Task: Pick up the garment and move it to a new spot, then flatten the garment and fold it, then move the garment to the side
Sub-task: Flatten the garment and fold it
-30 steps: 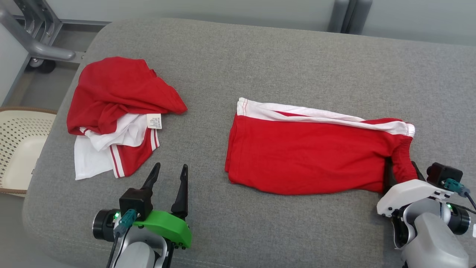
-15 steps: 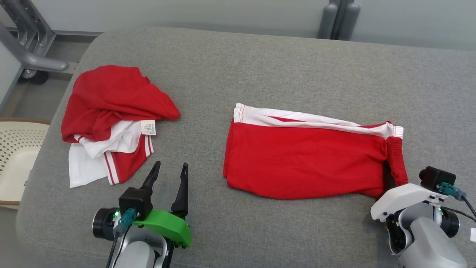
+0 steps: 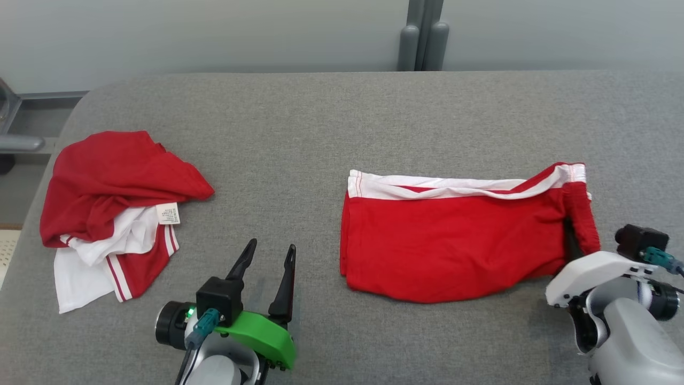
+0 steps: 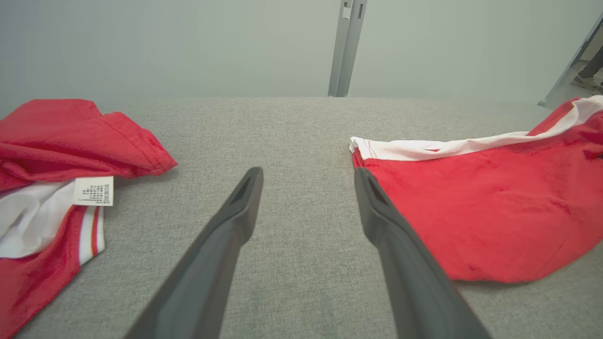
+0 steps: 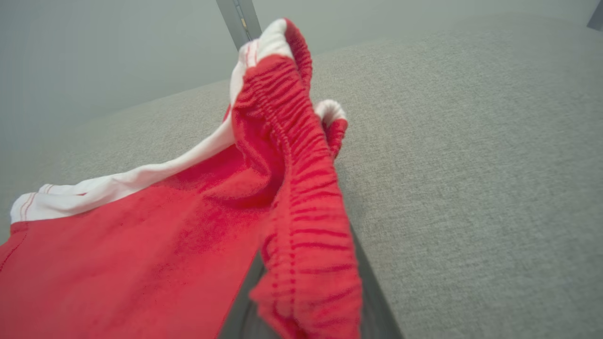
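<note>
Red shorts [image 3: 454, 246] were pinched by one waistband [image 5: 301, 188] corner in my closed right tool [image 3: 572, 243], left tool [image 3: 271, 247] gaping empty, so I feared slippage.

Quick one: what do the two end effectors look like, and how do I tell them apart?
Left end effector: two long dark tapered fingers, green mount, black camera block, teal connector with cable, green LED. Right end effector: dark fingers, white mount, black block, teal connector.
</note>
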Available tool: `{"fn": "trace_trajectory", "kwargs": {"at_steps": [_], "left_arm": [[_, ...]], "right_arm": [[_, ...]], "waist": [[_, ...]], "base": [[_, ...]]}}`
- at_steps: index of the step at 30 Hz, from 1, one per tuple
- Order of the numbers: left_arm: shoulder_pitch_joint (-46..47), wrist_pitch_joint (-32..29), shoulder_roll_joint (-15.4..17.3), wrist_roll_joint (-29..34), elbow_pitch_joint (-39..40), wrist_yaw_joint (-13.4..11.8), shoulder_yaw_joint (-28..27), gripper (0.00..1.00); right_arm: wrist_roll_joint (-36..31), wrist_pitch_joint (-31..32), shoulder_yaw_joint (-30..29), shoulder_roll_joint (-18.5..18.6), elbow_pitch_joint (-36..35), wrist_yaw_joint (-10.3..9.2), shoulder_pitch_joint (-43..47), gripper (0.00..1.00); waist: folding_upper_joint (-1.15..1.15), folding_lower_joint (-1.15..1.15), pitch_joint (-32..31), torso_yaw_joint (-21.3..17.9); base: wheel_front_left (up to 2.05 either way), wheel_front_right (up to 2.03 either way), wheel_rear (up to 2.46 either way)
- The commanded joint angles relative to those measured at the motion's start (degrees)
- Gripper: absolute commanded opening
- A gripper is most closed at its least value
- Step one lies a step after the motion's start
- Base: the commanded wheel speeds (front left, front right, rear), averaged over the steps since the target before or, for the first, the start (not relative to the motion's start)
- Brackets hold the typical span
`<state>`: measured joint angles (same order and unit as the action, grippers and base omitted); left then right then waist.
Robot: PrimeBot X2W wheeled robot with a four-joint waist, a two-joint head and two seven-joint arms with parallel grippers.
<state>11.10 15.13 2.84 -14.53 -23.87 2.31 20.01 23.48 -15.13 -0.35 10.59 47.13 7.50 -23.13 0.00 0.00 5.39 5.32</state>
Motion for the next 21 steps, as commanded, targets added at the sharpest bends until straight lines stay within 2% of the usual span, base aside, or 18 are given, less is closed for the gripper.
{"fn": "trace_trajectory", "kwargs": {"at_steps": [1,6,10,15,21], "left_arm": [[-1.1,0.0,0.1,0.2,-0.3,0.1,0.6,1.0],[-1.5,0.0,0.1,-0.5,-1.4,0.2,1.7,1.0],[-1.8,0.0,0.1,-1.2,-1.9,0.4,2.7,1.0],[-1.8,0.0,0.1,-1.6,-2.3,0.4,3.6,1.0],[-1.3,0.0,0.2,-0.9,-3.4,0.7,6.1,1.0]], "right_arm": [[0.5,0.0,2.1,-0.3,-1.2,-0.02,-0.9,0.0],[3.5,1.1,11.9,-2.6,-4.7,-0.02,-2.0,0.0],[6.9,2.9,19.0,-4.2,-7.3,-0.02,-1.9,0.0],[8.8,3.7,23.6,-5.4,-7.7,-0.02,-2.8,0.0],[6.6,1.8,25.5,-6.5,-1.9,-0.02,-4.6,0.0]], "waist": [[0.0,0.0,-0.7,-1.3],[0.0,0.0,-1.2,-1.6],[0.0,0.0,-1.7,-0.2],[0.0,0.0,-2.0,2.4],[0.0,0.0,-2.2,7.4]], "base": [[0.0,0.0,0.0],[0.0,0.0,0.0],[0.0,0.0,0.0],[0.0,0.0,0.0],[0.0,0.0,0.0]]}}
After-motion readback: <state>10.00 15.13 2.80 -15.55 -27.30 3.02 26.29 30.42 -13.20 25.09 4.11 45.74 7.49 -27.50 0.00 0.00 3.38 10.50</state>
